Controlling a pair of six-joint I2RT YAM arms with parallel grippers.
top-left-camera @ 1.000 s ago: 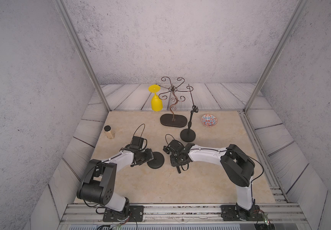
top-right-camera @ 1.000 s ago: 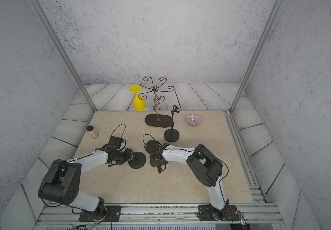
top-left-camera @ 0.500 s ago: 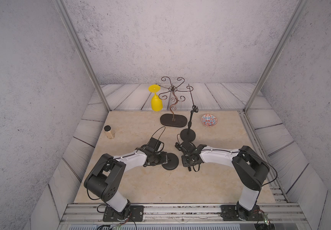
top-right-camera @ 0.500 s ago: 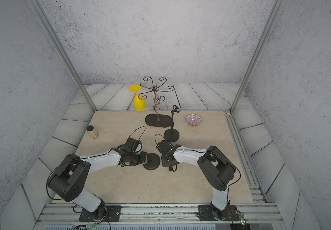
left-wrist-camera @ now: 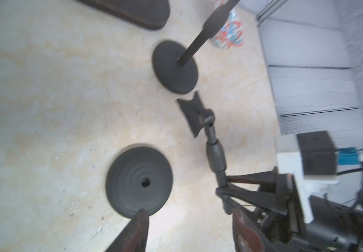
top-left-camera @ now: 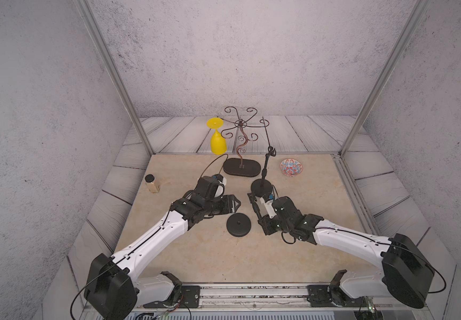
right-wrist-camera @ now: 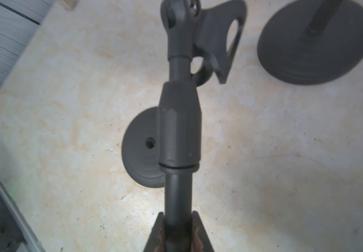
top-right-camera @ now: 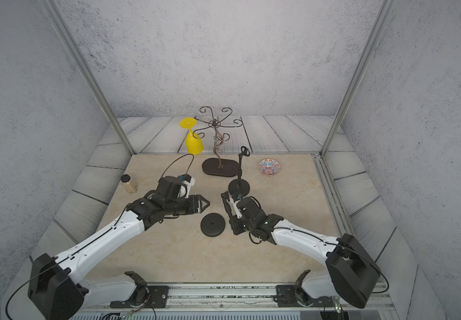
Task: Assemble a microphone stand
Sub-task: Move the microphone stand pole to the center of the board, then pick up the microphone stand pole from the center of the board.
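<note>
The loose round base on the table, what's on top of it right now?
Nothing rests on the loose base; its centre hole is empty. In the right wrist view the pole, clamped in the right gripper, hides one side.

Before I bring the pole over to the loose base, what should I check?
1. Right gripper jaws shut on pole: ok.
2. Loose base lying flat, hole facing up and uncovered: ok.
3. Left gripper steadying the base: not ok, jaws open, nothing held.
4. Pole upright over the hole: not ok, not upright, beside the base.
5. Clip end clear of assembled stand: ok, close but apart.
6. Pole's lower end fit for the hole: cannot tell.
</note>
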